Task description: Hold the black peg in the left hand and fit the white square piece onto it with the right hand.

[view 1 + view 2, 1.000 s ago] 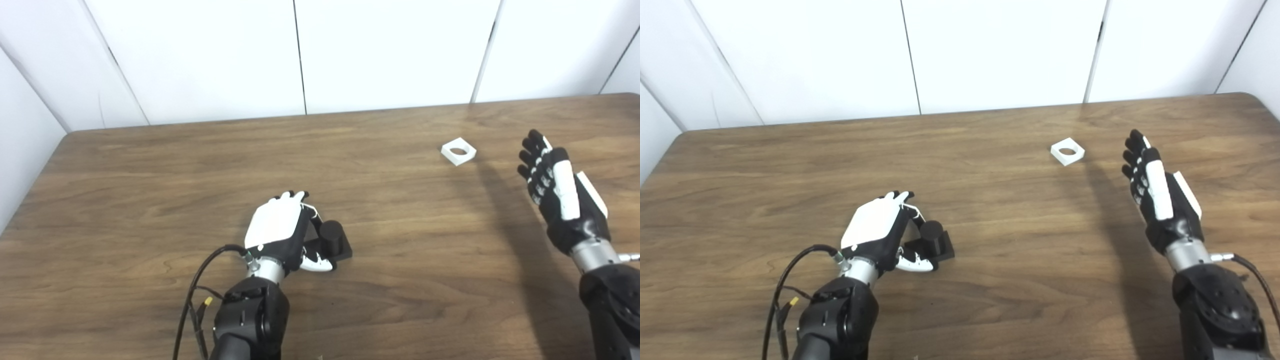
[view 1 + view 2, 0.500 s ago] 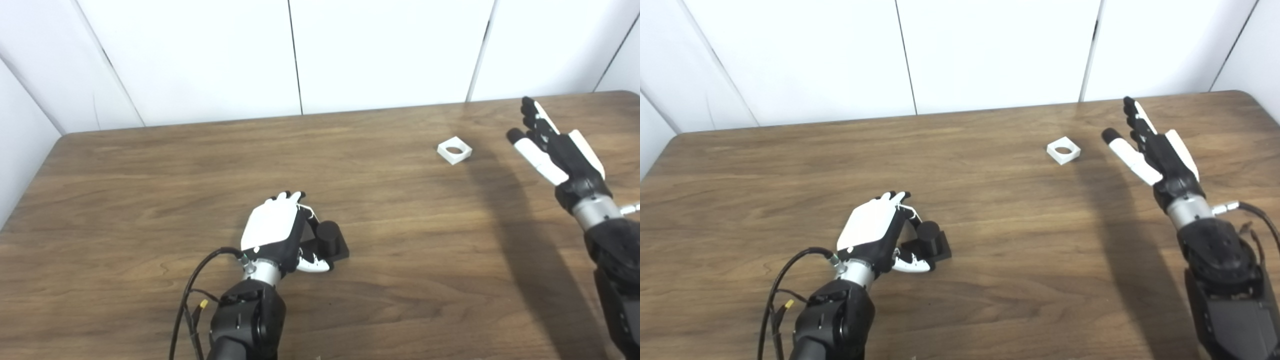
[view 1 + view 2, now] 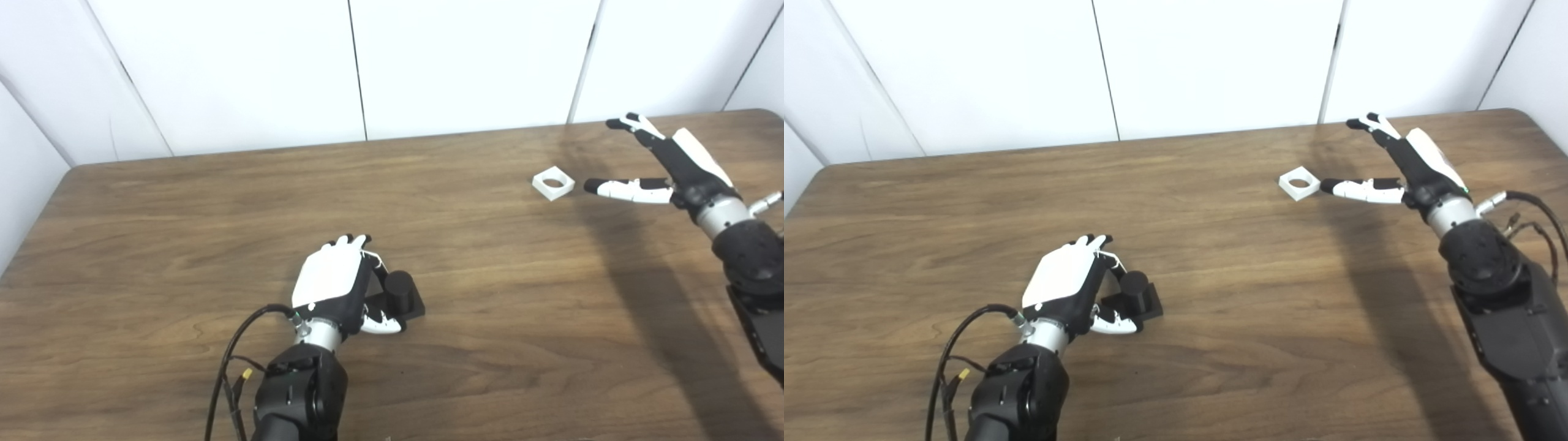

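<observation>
The black peg (image 3: 399, 289), a short cylinder on a square black base, stands on the wooden table (image 3: 184, 202) near the front middle. My left hand (image 3: 334, 283) is open and cupped beside its left side, thumb along the base's front edge; I cannot tell whether it touches. The white square piece (image 3: 553, 183) with a round hole lies flat at the far right. My right hand (image 3: 664, 166) is open just right of it, thumb stretched toward the piece and fingers raised above. It holds nothing. In the right eye view the thumb tip nearly meets the piece (image 3: 1299, 183).
White wall panels (image 3: 465, 61) stand behind the table's far edge. The table's rounded far right corner (image 3: 1519, 113) is close behind my right hand. A black cable (image 3: 236, 349) loops off my left forearm.
My right hand has moved away from the near right toward the white piece, turning its thumb to point at it. The left hand and peg have stayed put; the camera shifted slightly.
</observation>
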`<move>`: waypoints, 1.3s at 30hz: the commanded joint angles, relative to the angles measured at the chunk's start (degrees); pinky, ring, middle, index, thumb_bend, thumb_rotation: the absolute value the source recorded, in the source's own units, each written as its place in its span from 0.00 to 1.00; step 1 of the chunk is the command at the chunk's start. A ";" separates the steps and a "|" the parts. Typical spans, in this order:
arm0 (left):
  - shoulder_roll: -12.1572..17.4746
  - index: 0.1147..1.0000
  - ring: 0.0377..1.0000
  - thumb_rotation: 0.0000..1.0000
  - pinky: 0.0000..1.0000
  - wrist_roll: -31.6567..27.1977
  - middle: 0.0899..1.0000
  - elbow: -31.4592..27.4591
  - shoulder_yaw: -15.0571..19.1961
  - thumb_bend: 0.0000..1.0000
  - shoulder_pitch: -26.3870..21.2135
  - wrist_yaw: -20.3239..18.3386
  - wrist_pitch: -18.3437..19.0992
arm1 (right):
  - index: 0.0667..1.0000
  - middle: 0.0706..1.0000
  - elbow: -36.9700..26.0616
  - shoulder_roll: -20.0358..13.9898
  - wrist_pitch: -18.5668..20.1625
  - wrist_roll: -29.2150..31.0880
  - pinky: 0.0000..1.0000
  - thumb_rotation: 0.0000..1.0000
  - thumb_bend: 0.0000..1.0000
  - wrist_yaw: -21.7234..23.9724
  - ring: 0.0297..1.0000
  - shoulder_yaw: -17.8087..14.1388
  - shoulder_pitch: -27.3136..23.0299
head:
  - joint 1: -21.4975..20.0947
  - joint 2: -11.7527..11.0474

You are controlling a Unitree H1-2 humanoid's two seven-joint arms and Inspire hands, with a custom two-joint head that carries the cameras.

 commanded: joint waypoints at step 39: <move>1.01 0.42 1.00 0.06 1.00 0.59 0.98 2.82 0.89 0.52 -0.21 1.12 1.46 | 0.82 1.00 20.84 -3.25 -10.56 -18.70 1.00 0.24 0.92 7.25 1.00 15.83 -24.19 | 0.37 -1.55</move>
